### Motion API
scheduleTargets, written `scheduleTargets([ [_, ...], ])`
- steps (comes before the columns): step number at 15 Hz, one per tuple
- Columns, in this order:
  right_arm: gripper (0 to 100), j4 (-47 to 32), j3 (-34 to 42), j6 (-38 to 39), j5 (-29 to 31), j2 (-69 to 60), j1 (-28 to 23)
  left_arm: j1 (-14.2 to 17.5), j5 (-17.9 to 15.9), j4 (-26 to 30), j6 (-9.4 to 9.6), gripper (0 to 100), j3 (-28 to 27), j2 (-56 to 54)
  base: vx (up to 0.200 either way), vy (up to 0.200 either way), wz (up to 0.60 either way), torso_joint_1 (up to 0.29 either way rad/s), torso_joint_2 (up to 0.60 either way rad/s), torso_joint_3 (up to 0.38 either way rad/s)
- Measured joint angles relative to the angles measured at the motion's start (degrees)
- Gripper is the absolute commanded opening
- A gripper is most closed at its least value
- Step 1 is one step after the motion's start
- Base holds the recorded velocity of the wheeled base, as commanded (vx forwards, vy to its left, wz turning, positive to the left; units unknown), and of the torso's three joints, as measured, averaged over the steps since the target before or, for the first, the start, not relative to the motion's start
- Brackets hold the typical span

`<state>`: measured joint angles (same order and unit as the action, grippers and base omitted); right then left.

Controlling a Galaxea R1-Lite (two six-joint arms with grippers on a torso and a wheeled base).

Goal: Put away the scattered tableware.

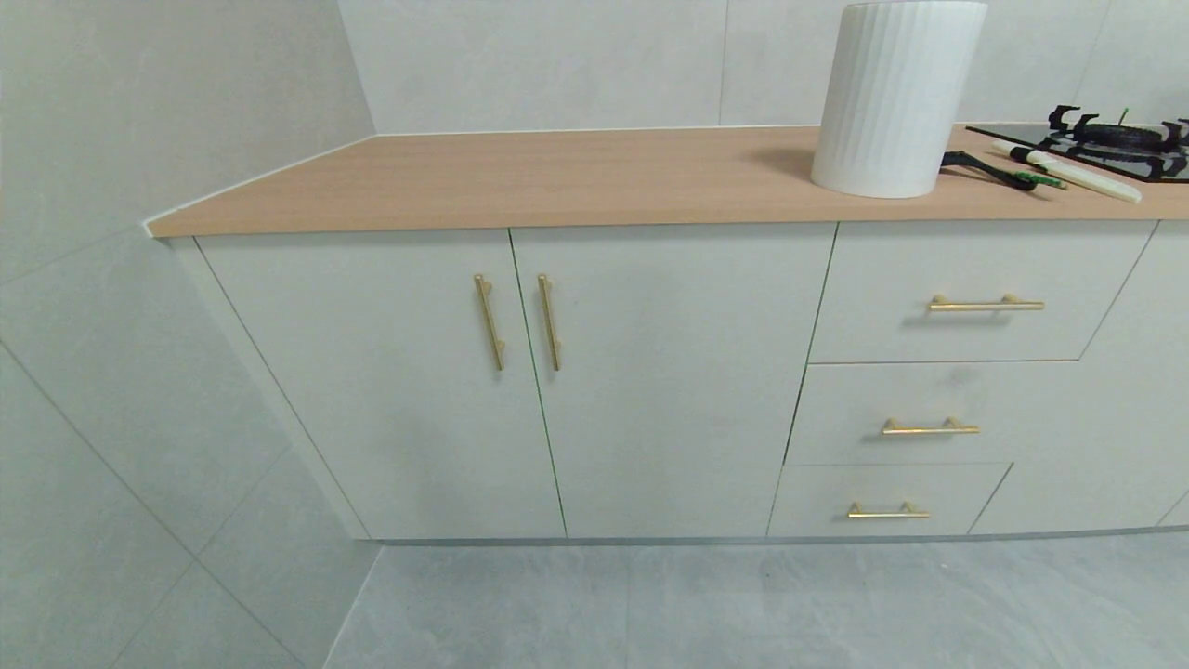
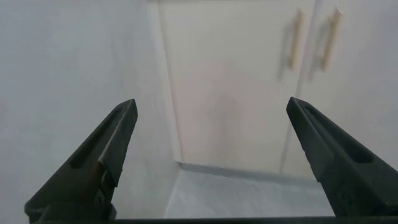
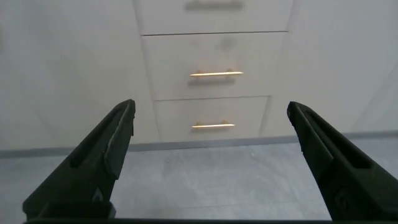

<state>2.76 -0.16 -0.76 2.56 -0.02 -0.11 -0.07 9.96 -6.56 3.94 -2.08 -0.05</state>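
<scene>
Since neither carries anything, the left claw (image 2: 210,106) and the right claw (image 3: 210,107) hang low before the cabinet, dark fingers (image 2: 99,155) spread wide and empty. The left one faces the pale double cabinet doors (image 1: 372,390) with upright brass bar handles. The right one faces the stack of pale drawers (image 1: 1022,400) with level brass handles, above the grey tiled floor (image 1: 743,604).

Higher up runs the light wooden tabletop (image 1: 557,177). Toward its right end a tall white ribbed cylindrical holder (image 1: 896,93) stands upright, probably the home meant for the cutlery. Just beside it, on the side away from the doors, lie the scattered pieces: a slim black-handled utensil (image 1: 989,172) and a long white-handled utensil (image 1: 1077,175), flat, askew and close together. Behind them sits a black stove grate (image 1: 1115,137).

By my reading nothing is put away yet. An arm must rise to tabletop height first, and the right looks nearer.
</scene>
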Motion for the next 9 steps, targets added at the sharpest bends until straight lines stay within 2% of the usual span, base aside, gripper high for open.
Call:
scheduleTargets([
  [2, 100, -3.1, 0.1, -0.3, -1.5, 0.0, 0.0, 0.0, -2.7, 4.2, 0.05, 100, 1.6, 0.0, 0.0, 0.0, 0.0, 0.0, 0.0, 0.0],
  [3, 100, -3.2, -0.1, -0.3, -2.2, 0.0, 0.0, 0.0, -4.3, 4.3, -0.28, 100, 1.8, 0.0, 0.0, 0.0, 0.0, 0.0, 0.0, 0.0],
  [5, 100, -3.0, -0.1, 0.0, -2.9, 0.0, 0.0, 0.0, -8.9, 6.7, -1.1, 100, 2.0, 0.0, 0.0, 0.0, 0.0, 0.0, 0.0, 0.0],
  [9, 100, -2.9, 0.0, 0.0, -2.9, 0.0, 0.0, 0.0, -9.6, 6.8, -1.01, 100, 2.1, 0.0, 0.0, 0.0, 0.0, 0.0, 0.0, 0.0],
])
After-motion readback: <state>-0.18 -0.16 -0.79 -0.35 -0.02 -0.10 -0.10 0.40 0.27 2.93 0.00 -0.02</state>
